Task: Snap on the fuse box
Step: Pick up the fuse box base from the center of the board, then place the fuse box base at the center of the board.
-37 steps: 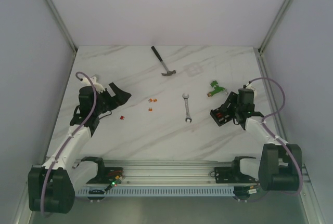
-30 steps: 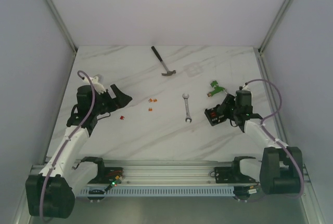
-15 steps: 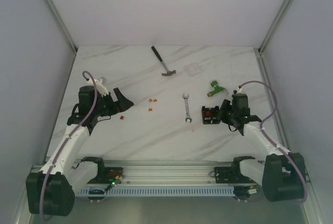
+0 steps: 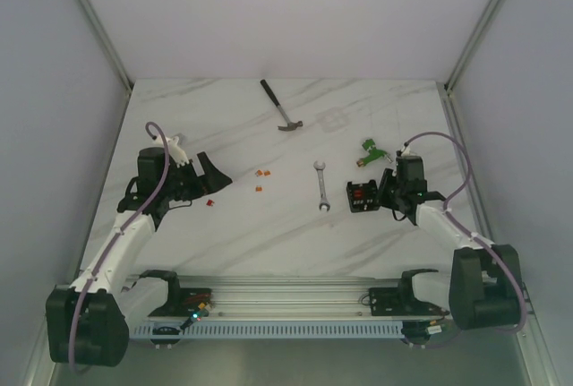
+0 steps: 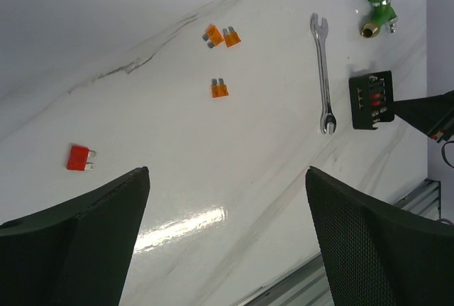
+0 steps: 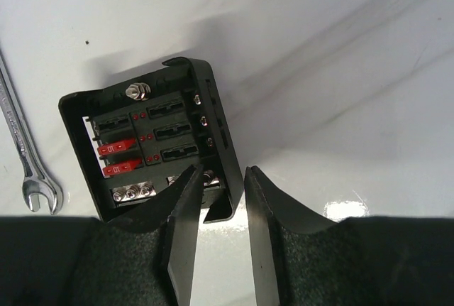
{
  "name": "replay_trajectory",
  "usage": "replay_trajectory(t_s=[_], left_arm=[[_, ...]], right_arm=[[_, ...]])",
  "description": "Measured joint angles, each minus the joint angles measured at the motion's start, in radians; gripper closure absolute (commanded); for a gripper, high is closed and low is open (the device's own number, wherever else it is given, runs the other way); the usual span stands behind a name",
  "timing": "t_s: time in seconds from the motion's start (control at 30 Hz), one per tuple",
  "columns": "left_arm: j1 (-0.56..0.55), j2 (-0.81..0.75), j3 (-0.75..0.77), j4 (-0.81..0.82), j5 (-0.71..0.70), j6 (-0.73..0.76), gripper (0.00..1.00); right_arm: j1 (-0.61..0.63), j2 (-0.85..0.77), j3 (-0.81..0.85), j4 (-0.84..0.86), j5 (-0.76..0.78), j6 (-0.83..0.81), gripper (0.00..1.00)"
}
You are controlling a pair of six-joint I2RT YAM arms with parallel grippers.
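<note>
On the counter's right side, the fuse box (image 4: 361,196) has been dragged leftward and now sits just beside the wrench (image 4: 321,187), near the green connector (image 4: 369,151). A second ago it lay tilted and further right; now its sides run roughly square to the counter edge. The right end effector (image 4: 387,191) came with it. In the right wrist view its fingers (image 6: 186,206) are pinched on the box's side wall at the near corner. The box is open-topped there, with two red fuses seated and other slots dark.

That shift likely brings the box toward the middle, where both arms could reach it for snapping. No cover is on it yet. A faint square outline (image 4: 333,120) by the hammer (image 4: 280,107) may be a clear lid, though I cannot tell.

The left end effector (image 4: 212,171) is spread wide and empty over the loose fuses (image 5: 220,88). It has edged slightly toward the centre since the earliest frame.
</note>
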Motion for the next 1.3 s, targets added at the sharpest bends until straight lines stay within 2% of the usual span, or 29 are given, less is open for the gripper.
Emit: replay_trajectory(t_s=[0.4,0.53,0.67,1.03,1.3], left_arm=[[0.0,0.01,0.0,0.001,0.008,-0.001,0.0],[0.0,0.02,0.0,0.0,0.011,-0.001,0.0],[0.0,0.022,0.0,0.001,0.015,-0.001,0.0],[0.0,0.018,0.0,0.001,0.03,-0.005,0.0],[0.0,-0.028,0.0,0.005,0.034,-0.011,0.0]], right_arm=[[0.0,0.041,0.06,0.019,0.0,-0.045,0.6],[0.0,0.058,0.08,0.022,0.008,-0.059,0.63],[0.0,0.109,0.106,0.027,0.016,-0.071,0.67],[0.002,0.131,0.109,0.028,0.018,-0.084,1.0],[0.055,0.033,0.109,-0.016,0.023,-0.066,1.0]])
